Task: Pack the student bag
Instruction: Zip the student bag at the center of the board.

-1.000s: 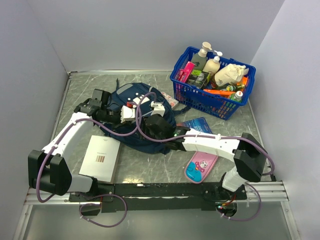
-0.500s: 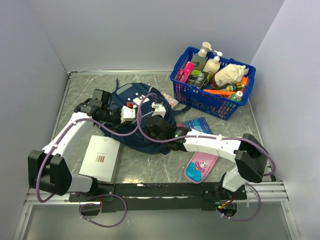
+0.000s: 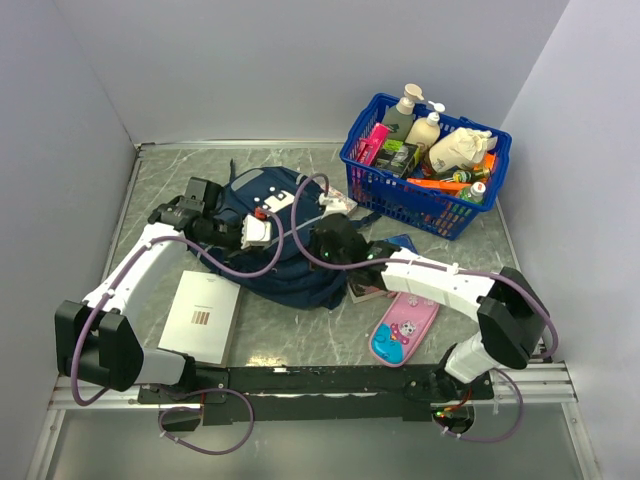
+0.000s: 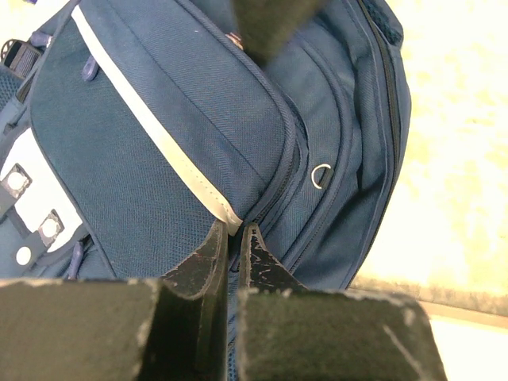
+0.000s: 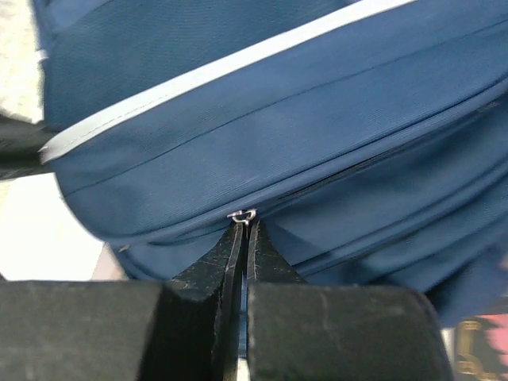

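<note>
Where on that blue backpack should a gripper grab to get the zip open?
Take the small metal zip pull, which sticks out from the seam of the student bag. Come square to the seam, a finger on each flat face of the tab, as the right gripper does. The left gripper pinching fabric nearby probably steadies it.

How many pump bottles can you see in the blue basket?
2. One pump bottle stands at the back corner of the basket; a second pump bottle stands just right of it. Others may be hidden beneath the pile.
</note>
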You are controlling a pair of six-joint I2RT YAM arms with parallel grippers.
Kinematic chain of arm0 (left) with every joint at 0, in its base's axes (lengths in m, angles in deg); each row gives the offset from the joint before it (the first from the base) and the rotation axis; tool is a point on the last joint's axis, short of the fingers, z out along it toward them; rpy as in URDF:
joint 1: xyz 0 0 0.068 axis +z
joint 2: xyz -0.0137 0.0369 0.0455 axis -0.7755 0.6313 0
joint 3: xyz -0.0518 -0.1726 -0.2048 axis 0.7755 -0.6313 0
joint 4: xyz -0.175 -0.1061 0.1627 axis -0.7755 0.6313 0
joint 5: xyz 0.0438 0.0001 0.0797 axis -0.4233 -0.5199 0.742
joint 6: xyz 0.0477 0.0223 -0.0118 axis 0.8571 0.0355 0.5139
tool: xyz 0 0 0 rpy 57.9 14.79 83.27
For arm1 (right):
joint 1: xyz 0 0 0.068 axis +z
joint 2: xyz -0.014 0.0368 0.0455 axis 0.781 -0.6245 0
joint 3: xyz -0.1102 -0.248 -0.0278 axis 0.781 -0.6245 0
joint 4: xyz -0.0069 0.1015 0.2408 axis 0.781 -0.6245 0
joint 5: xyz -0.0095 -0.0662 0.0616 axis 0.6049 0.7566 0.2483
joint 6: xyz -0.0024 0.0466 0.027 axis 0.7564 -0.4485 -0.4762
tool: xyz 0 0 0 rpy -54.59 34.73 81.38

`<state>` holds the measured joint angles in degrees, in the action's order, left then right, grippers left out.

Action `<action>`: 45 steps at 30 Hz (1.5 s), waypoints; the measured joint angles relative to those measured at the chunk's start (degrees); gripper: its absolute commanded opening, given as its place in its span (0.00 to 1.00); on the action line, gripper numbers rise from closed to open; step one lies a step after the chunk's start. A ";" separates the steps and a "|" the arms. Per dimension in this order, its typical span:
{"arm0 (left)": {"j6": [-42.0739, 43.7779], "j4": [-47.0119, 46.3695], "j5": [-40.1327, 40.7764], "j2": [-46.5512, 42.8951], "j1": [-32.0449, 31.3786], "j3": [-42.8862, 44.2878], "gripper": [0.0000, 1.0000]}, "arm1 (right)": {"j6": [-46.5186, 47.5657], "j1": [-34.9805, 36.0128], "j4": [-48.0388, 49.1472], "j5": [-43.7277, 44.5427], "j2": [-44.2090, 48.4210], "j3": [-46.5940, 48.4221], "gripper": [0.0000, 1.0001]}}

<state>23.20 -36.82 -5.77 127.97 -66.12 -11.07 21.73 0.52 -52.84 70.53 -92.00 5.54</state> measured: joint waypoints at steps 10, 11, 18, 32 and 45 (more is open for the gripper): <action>5.70 3.17 0.33 0.00 -0.68 0.61 0.01 | 6.45 -8.87 -4.13 -3.72 -3.41 3.96 0.00; 6.14 3.28 0.42 -0.02 -0.74 0.63 0.01 | 6.73 -9.60 -4.44 -3.82 -4.15 4.46 0.00; 8.07 3.78 0.81 -0.02 -0.96 0.61 0.01 | 8.17 -14.51 -5.07 -2.56 -9.16 8.15 0.00; 6.19 4.83 1.31 0.39 4.81 1.20 0.78 | 7.91 -13.35 3.08 -1.57 -4.74 -0.33 0.00; -24.85 -9.60 0.35 -12.17 -21.24 -1.53 0.83 | 4.35 -11.02 7.98 -3.32 0.68 -8.31 0.00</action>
<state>-1.66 -46.41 -5.42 115.79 -87.36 -12.60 26.08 -10.49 -44.86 67.21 -91.32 -2.77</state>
